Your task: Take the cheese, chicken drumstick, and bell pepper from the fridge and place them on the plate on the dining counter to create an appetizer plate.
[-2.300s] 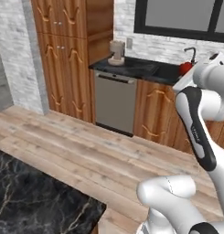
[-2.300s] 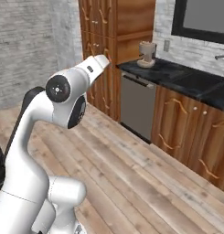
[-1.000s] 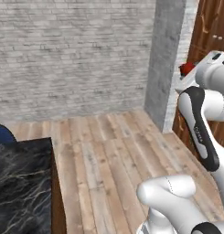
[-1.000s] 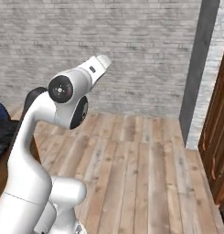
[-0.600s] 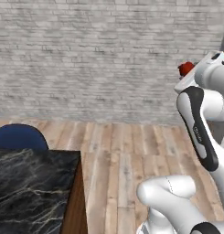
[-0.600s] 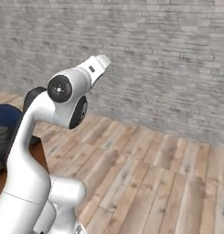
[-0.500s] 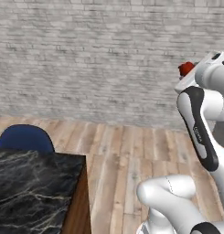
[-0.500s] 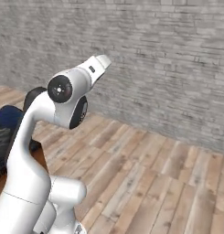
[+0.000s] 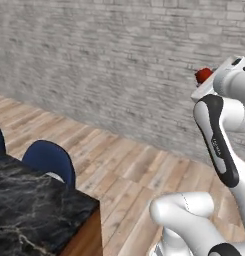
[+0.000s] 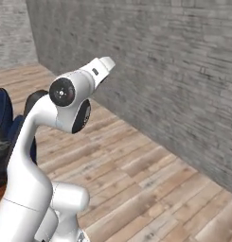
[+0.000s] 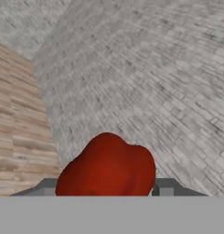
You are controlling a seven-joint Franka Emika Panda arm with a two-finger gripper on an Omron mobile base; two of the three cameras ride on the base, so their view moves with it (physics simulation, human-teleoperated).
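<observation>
Fingers (image 11: 164, 186) sit on either side of the red pepper (image 11: 107, 165) in the hand view, one at its 3 o'clock and one at its 9 o'clock, both pressed against its glossy skin; the gripper (image 11: 104, 189) is closed on the fruit, jaws parted only as far as the pepper's width. Beyond it lie a grey brick wall (image 11: 145, 77) and, toward 9 o'clock, a strip of wood floor (image 11: 15, 119).

From the left base camera, the pepper shows as a small red knob at the raised end of the arm (image 9: 220, 140), at about 2 o'clock in that picture, high in front of the wall. A corner of the black marble counter (image 9: 29, 210) sits at 7 o'clock, with a blue chair (image 9: 50, 159) just beside its far edge.

From the right base camera, the arm's white tip points toward 1 o'clock, and plank floor runs to the wall.
</observation>
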